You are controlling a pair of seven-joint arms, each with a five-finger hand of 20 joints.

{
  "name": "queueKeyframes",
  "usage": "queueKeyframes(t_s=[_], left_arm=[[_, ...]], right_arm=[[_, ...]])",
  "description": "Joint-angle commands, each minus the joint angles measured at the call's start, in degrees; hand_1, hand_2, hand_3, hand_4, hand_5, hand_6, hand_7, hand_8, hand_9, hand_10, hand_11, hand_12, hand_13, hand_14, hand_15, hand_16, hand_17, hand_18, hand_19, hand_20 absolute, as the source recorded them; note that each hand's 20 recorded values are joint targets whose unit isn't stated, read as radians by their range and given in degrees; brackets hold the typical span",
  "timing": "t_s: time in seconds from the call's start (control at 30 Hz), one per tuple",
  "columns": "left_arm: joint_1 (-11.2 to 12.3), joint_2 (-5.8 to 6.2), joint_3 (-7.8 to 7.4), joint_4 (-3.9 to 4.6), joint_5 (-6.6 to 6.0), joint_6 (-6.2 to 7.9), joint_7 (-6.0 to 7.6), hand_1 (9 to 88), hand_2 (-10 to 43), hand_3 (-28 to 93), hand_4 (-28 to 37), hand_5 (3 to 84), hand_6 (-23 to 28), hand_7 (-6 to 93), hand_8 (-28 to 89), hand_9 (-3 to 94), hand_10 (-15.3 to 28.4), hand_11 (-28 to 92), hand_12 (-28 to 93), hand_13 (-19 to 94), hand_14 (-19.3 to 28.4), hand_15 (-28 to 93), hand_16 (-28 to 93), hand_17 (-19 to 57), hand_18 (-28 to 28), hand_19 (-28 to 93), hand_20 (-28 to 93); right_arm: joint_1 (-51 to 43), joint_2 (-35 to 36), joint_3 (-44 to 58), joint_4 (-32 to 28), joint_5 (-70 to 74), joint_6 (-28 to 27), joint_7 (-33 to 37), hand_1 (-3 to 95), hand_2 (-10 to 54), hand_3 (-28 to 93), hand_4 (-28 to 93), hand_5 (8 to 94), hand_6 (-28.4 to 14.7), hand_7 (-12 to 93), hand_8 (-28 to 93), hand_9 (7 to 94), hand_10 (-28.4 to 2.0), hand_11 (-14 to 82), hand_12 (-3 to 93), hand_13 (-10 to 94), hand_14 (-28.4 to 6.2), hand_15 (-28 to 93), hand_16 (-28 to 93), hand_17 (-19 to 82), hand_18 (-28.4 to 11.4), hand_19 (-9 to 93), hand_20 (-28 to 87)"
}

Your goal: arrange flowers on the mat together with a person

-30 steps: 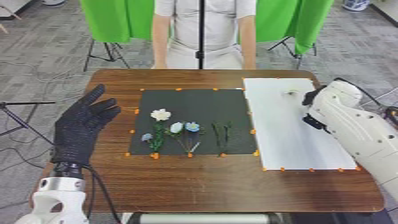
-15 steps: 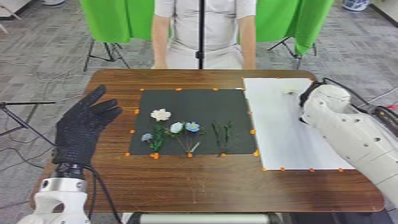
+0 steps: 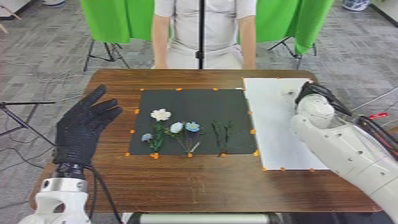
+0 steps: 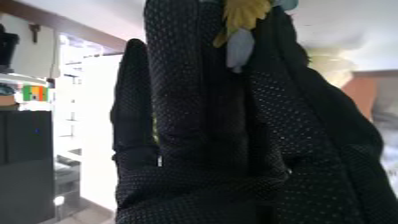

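Right hand [image 4: 209, 190] is pinching a yellow flower [image 4: 245, 15], fingers closed. Guessing we're placing, so it's needing a gentle release next.

The robot's left arm [image 3: 60, 202] at left and right arm [image 3: 342, 152] at right have smooth, rounded white shells, black cables [image 3: 330, 96] and black gloves [image 4: 204, 200] with a dotted weave.

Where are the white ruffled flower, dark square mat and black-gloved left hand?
White ruffled flower [image 3: 160, 115]: head view, petals.
Dark square mat [image 3: 202, 103]: head view, bare surface.
Black-gloved left hand [image 3: 77, 132]: head view, glove's middle.
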Motion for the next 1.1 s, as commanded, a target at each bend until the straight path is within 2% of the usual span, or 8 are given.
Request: queueKeyframes(t_s=[0.03, 0.17, 0.4, 0.53, 0.63, 0.77, 0.87, 1.1], left_arm=[[1.4, -0.86, -0.40, -0.06, -0.25, 0.45, -0.37, 24.3, 7.6, 75, -22.6, 41.9, 10.5, 7.3, -7, 42.3, 21.1, 26, 13, 31, 27.5, 55, -6, -3.1, 26.5, 59, 19], [2.3, -0.74, -0.81, -0.47, -0.48, 1.15, 0.44, 24.2, 7.6, 76, -22.6, 41.9, 10.5, 7.3, -7, 42.3, 21.0, 27, 13, 31, 27.5, 55, -6, -3.0, 26.5, 59, 19], [3.8, -0.52, -1.94, -1.39, -0.58, 1.95, 0.90, 24.3, 7.7, 75, -22.5, 42.0, 10.5, 7.3, -7, 42.3, 21.0, 27, 13, 31, 27.6, 55, -6, -3.1, 26.5, 59, 19], [4.6, -0.55, -2.34, -1.68, -0.62, 2.30, 1.00, 24.3, 7.7, 75, -22.5, 42.0, 10.6, 7.3, -7, 42.3, 21.1, 27, 13, 31, 27.5, 55, -6, -3.1, 26.5, 59, 19], [5.0, -1.14, -2.75, -1.98, -0.20, 2.28, 0.56, 24.2, 7.7, 75, -22.5, 42.0, 10.6, 7.3, -7, 42.3, 21.1, 27, 13, 31, 27.5, 55, -6, -3.0, 26.5, 59, 19], [5.2, -0.96, -2.74, -2.11, -0.23, 2.46, 0.57, 24.3, 7.7, 75, -22.6, 42.0, 10.6, 7.3, -7, 42.4, 21.1, 26, 13, 31, 27.5, 55, -6, -3.1, 26.5, 59, 19], [5.0, -0.52, -2.55, -2.03, -0.26, 2.43, 0.90, 24.3, 7.7, 75, -22.6, 42.1, 10.6, 7.3, -7, 42.4, 21.1, 26, 13, 31, 27.5, 55, -6, -3.1, 26.5, 59, 19], [4.8, -0.58, -2.21, -1.96, -0.06, 2.23, 0.22, 24.3, 7.8, 75, -22.6, 42.2, 10.7, 7.2, -7, 42.4, 21.1, 26, 13, 31, 27.5, 55, -6, -3.0, 26.5, 59, 19]], right_arm=[[-6.8, -1.5, -0.8, -0.8, -0.1, 1.3, -0.3, 62.1, -9.5, 60, -28, 79.4, 4.3, 29, -6, 91.0, -3.7, 11.0, 33.8, 85, 0.8, 36, 32, 31, -14.0, 72, 8], [-7.6, -1.4, 1.9, -3.7, -0.5, 4.4, -0.5, 62.0, -9.5, 61, -28, 80.9, 4.0, 29, -6, 91.9, -3.3, 11.2, 34.9, 85, 0.6, 37, 32, 31, -13.6, 72, 8], [-7.7, -2.0, 5.3, -11.7, -2.9, 7.6, -4.4, 61.9, -9.5, 64, -28, 81.6, 2.8, 28, -5, 92.2, -3.3, 11.5, 35.6, 86, 0.0, 38, 32, 31, -14.4, 74, 7], [-8.6, -3.4, 6.9, -17.5, -3.1, 7.4, -7.6, 62.1, -9.5, 64, -28, 81.7, 2.6, 28, -5, 92.4, -3.4, 11.5, 35.8, 86, -0.2, 39, 32, 31, -14.5, 74, 7], [-9.5, -5.5, 7.4, -21.5, -3.8, 6.9, -10.4, 62.1, -9.5, 64, -28, 82.0, 2.5, 27, -5, 92.4, -3.8, 11.6, 36.0, 86, -0.4, 39, 32, 31, -14.5, 74, 7], [-10.8, -9.2, 7.5, -25.9, -3.4, 4.1, -13.8, 62.4, -9.5, 64, -28, 82.0, 2.3, 27, -4, 92.4, -4.0, 11.6, 36.2, 85, -0.7, 40, 32, 30, -14.5, 75, 7], [-11.5, -11.6, 6.2, -27.0, -4.3, 1.6, -15.9, 62.5, -9.5, 64, -28, 81.9, 2.2, 27, -4, 92.4, -4.1, 11.7, 36.2, 85, -0.9, 40, 32, 30, -14.4, 75, 7], [-13.2, -14.9, 2.6, -25.4, -5.8, -0.7, -16.6, 61.9, -9.5, 65, -28, 79.8, 2.0, 29, -4, 91.4, -4.9, 13.5, 38.0, 82, -2.2, 47, 29, 27, -14.6, 73, 7]])
